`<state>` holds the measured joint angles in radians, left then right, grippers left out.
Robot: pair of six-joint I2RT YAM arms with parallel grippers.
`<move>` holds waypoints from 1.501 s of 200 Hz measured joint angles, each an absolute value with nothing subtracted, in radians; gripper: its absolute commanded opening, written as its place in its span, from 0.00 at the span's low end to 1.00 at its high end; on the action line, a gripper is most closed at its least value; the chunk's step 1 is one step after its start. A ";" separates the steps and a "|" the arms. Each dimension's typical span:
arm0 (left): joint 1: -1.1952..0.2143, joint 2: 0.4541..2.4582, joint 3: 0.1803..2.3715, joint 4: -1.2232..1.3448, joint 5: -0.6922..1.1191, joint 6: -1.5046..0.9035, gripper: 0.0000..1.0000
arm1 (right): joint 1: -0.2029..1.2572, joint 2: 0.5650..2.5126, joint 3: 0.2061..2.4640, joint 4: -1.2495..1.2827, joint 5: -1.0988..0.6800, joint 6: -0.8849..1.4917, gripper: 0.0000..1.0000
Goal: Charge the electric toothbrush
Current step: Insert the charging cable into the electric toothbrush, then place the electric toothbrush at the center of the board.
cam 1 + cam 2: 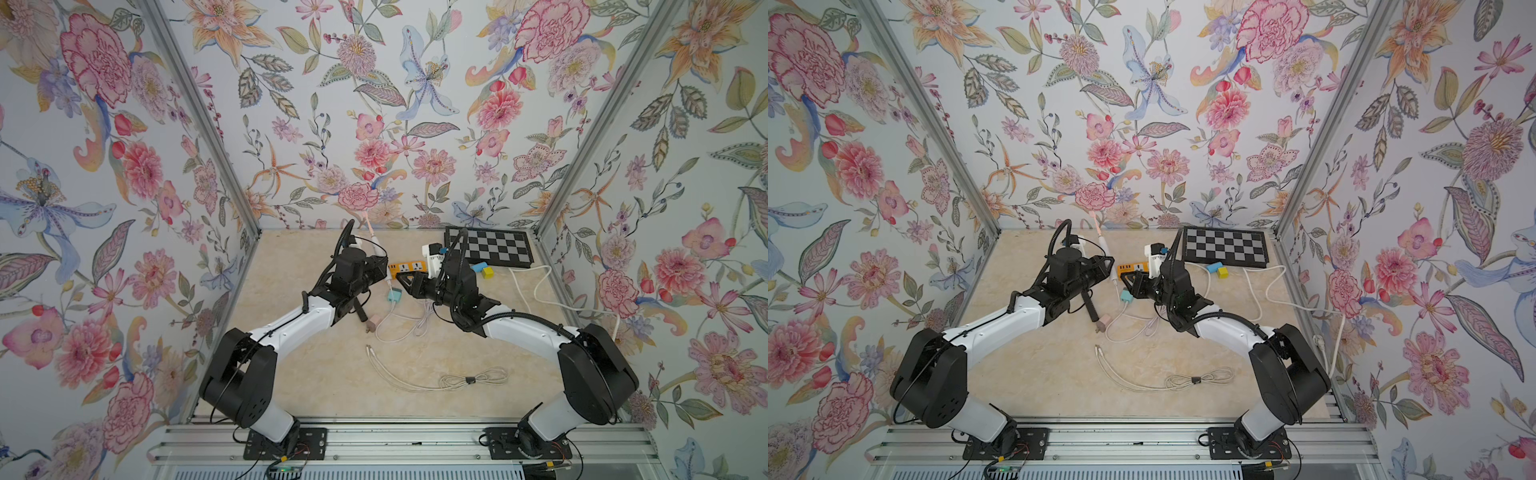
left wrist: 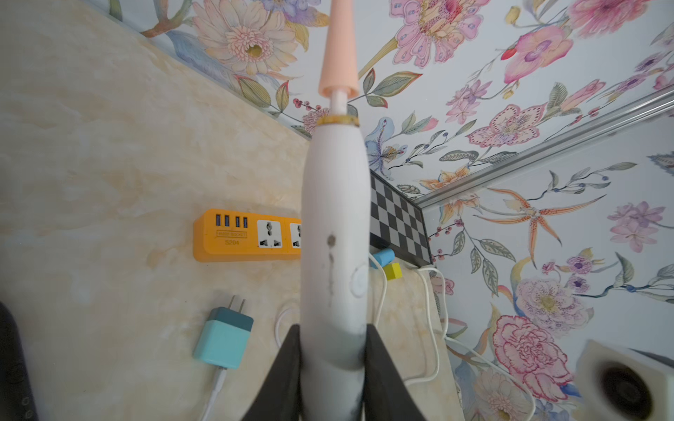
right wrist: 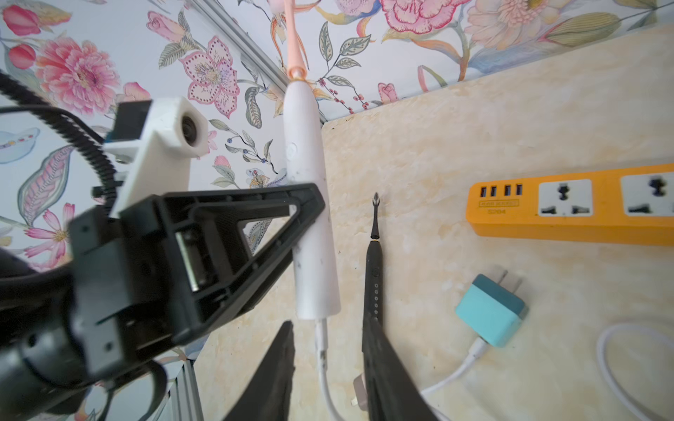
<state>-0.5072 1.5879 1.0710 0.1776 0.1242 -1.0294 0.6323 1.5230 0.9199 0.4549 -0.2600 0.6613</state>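
white toothbrush (image 2: 335,233) pinched in left jaws; right jaws spread around white cable (image 3: 321,340) at its base.

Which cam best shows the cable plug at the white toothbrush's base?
Right wrist: white cable plug meets the base of the white, pink-headed electric toothbrush, unobstructed. Left wrist: left end effector hides that base. Both top views: joint too small to judge.

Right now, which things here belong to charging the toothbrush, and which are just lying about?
For the job: white toothbrush, held in the left fingers; cable plugged into its base; teal adapter; orange power strip.
Just lying about: black toothbrush; pink adapter; coiled cable; checkerboard; blue block; yellow block.
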 measured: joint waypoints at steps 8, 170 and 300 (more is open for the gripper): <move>-0.490 1.619 1.092 0.146 0.126 -1.012 0.00 | 0.628 1.469 0.896 0.445 -0.231 0.643 0.40; -0.368 2.063 1.330 -0.070 0.097 -0.847 0.58 | 0.626 1.285 0.819 0.211 -0.096 0.553 0.52; -0.606 2.141 1.574 -0.282 0.049 -0.563 0.61 | 0.626 1.235 0.780 0.141 -0.104 0.545 0.64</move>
